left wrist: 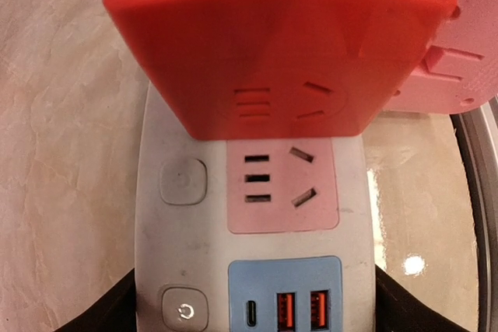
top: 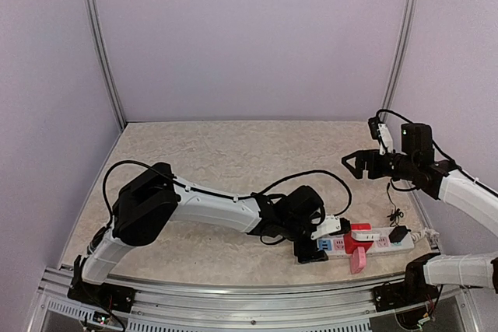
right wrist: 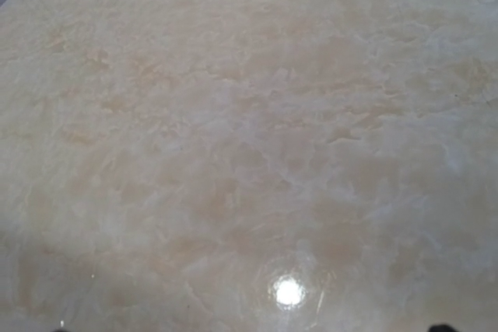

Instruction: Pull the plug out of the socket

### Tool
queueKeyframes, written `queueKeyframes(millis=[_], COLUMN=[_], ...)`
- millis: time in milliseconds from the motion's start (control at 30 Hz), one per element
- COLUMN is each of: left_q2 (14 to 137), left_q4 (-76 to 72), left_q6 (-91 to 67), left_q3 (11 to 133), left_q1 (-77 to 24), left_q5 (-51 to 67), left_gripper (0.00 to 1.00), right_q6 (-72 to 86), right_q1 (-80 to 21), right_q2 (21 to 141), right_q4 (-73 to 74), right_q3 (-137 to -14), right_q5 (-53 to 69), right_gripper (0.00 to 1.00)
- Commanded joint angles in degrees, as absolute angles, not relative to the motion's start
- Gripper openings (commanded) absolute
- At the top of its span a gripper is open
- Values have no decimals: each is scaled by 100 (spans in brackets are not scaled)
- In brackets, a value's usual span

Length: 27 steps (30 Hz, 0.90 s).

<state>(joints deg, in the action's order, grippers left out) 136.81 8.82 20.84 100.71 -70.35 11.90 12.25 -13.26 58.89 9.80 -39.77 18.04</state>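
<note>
A beige, marbled table (top: pixel 218 153) is lying inside pale lavender walls (top: pixel 249 36), with metal posts (top: pixel 101 44) standing at the back corners. A ceiling light is glaring off the glossy top (right wrist: pixel 288 291).

The power strip (top: pixel 381 242) is lying flat near the front right edge of the table. A red plug (left wrist: pixel 272 44) is sitting in it, with a pink block (left wrist: pixel 459 52) touching its side, and a black plug (top: pixel 398 233) is sitting at the far right end.

The left gripper (top: pixel 315 251) is reaching across low and straddling the strip's left end. Its dark fingers (left wrist: pixel 109 312) are pressing against the strip's two long sides, just short of the red plug. The right gripper (top: pixel 352 163) is hanging high above the table, well apart from the strip, with its jaws spread wide and nothing between them.

A round button (left wrist: pixel 184 311) beside the blue face (left wrist: pixel 284 297) is showing a power symbol. A pink outlet face (left wrist: pixel 282 188) is lying bare next to the red plug.
</note>
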Motion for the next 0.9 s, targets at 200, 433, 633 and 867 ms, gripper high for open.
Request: queueKeyframes(millis=[200,433,633,867], left_q2=[13117,12498,12076,11605], left_q4=[102,-238,-350,-300], left_q6=[1571,1231,900,320], left_q3=[8888,7864,7139,6491], left_q1=[-6603,-6178,-5832,-5456], left_q5=[1275,1049,797,52], left_gripper=[72,69,68,68], right_q6=[1224,1244,1213,1239], right_q1=[-1258,-1241,-1242,-1231], right_q2=[5899,5948,6026,6103], right_q4=[1024,942,949,886], right_q3=[-4140,-4146,-4239,-4280], right_q5=[1902,1975,2022,2090], right_gripper=[100,100,100,100])
